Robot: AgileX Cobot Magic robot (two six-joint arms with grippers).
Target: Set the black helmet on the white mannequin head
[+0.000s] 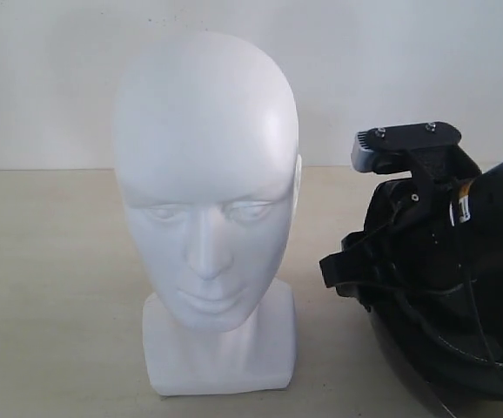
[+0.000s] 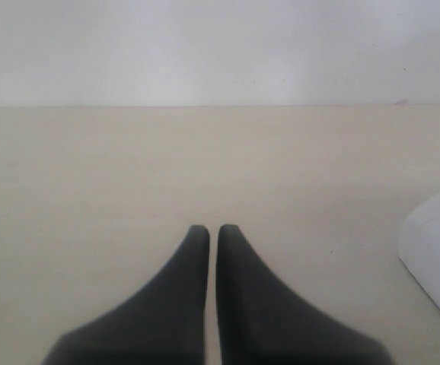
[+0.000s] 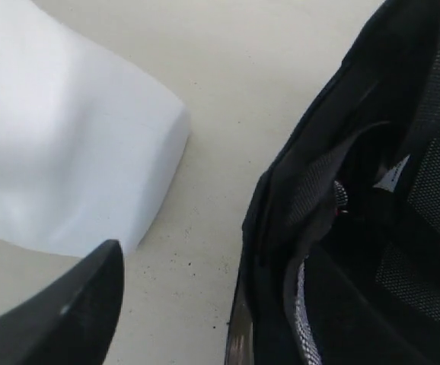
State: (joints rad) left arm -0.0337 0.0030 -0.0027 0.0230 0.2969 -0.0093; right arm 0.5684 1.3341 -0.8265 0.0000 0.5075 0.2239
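Observation:
The white mannequin head (image 1: 206, 200) stands upright on the table, facing the camera; its blocky neck base (image 3: 68, 152) also shows in the right wrist view. The black helmet (image 1: 425, 348) lies to its right, opening upward, with its padded lining (image 3: 372, 228) in view. My right arm (image 1: 425, 187) reaches down over the helmet. My right gripper (image 3: 227, 300) is open: one finger (image 3: 79, 304) hangs outside the helmet's rim, above the table, and the other is hidden. My left gripper (image 2: 207, 229) is shut on nothing, well above the bare table, with the neck base's corner (image 2: 437, 255) off to one side.
The beige table (image 1: 51, 287) runs back to a plain white wall (image 1: 51, 78). Cables (image 1: 408, 305) from the right arm drape across the helmet. A narrow strip of table (image 3: 205, 228) separates the helmet from the neck base.

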